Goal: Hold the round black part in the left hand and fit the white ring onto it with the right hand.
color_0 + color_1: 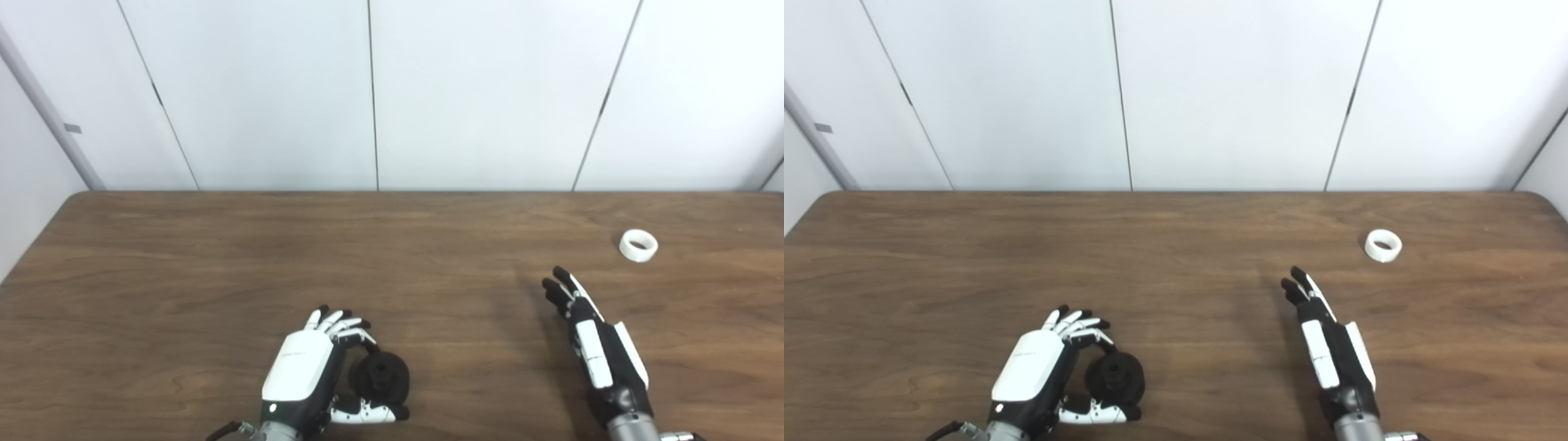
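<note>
Nearest me, at six o'clock, my left hand [306,373] curls fingers and thumb around the one round black part [381,375], though I can't tell whether it is firmly gripped or only cupped against the wooden table [184,257]. At four o'clock my right hand [591,343] hovers with fingers straight, holding nothing. The single white ring [638,245] lies flat at two o'clock, well beyond those fingertips. I judge a careless reach could nudge it away.
</note>
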Robot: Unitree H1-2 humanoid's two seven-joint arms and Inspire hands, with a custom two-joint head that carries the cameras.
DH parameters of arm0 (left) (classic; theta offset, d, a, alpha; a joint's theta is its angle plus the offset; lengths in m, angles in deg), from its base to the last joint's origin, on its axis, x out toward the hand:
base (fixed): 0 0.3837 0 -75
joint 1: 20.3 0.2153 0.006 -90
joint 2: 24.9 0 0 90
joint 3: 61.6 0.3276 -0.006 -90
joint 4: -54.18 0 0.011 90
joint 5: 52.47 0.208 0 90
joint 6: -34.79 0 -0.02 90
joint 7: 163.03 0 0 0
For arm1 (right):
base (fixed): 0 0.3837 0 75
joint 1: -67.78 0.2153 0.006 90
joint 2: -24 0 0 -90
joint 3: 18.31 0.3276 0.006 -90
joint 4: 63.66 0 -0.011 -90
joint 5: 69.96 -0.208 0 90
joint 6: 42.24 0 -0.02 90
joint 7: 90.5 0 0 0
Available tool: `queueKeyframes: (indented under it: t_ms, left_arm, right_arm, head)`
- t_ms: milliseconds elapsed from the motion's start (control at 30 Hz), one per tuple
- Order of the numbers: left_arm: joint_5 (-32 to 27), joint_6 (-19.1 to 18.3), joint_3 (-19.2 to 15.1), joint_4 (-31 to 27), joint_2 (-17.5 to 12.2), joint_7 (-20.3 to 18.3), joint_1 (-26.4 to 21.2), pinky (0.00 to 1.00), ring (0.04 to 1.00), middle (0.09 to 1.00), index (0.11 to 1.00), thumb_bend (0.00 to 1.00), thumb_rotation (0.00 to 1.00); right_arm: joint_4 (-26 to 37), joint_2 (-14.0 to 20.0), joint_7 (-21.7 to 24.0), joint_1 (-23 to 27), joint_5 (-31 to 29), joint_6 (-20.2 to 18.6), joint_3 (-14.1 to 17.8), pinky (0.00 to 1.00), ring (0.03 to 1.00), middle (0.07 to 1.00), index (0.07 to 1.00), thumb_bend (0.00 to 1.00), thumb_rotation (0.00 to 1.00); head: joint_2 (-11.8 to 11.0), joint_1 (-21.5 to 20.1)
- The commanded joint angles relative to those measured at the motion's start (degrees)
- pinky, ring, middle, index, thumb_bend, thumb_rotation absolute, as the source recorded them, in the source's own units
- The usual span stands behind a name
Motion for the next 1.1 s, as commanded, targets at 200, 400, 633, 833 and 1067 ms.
queueKeyframes:
  t_ms: [200,400,633,833,1067]
  left_arm:
    - [-0.85,1.03,-1.29,2.94,-1.53,1.69,0.94,1.00,0.894,0.798,0.485,0.52,0.05]
    - [-0.95,0.73,-1.66,2.67,-2.36,1.27,1.23,1.00,0.896,0.796,0.485,0.52,0.05]
    - [-2.21,1.48,-2.29,2.88,-3.54,1.09,1.20,1.00,0.896,0.790,0.485,0.52,0.05]
    - [-2.58,1.45,-2.72,2.59,-4.64,0.31,0.90,1.00,0.889,0.792,0.485,0.52,0.05]
    - [-1.84,1.84,-2.65,2.73,-5.53,0.11,0.74,1.00,0.878,0.783,0.484,0.52,0.05]
  right_arm:
    - [3.82,1.44,0.57,0.57,-0.04,-1.21,0.00,0.95,0.922,0.901,0.924,0.61,1.00]
    - [4.40,2.68,0.56,1.57,0.64,-1.36,0.51,0.90,0.923,0.915,0.916,0.56,0.93]
    - [7.03,3.64,-3.60,5.30,10.29,-5.49,2.16,0.84,0.877,0.870,0.824,0.62,0.59]
    - [6.33,7.22,-5.78,9.61,19.37,-8.09,3.64,0.85,0.875,0.858,0.738,0.76,0.38]
    - [2.41,13.76,-7.17,13.71,28.24,-6.46,3.41,0.90,0.914,0.877,0.740,0.81,0.31]
  head:
    - [0.73,-1.57]
    - [1.26,-4.22]
    - [1.51,-7.38]
    - [1.70,-9.56]
    - [1.70,-11.72]
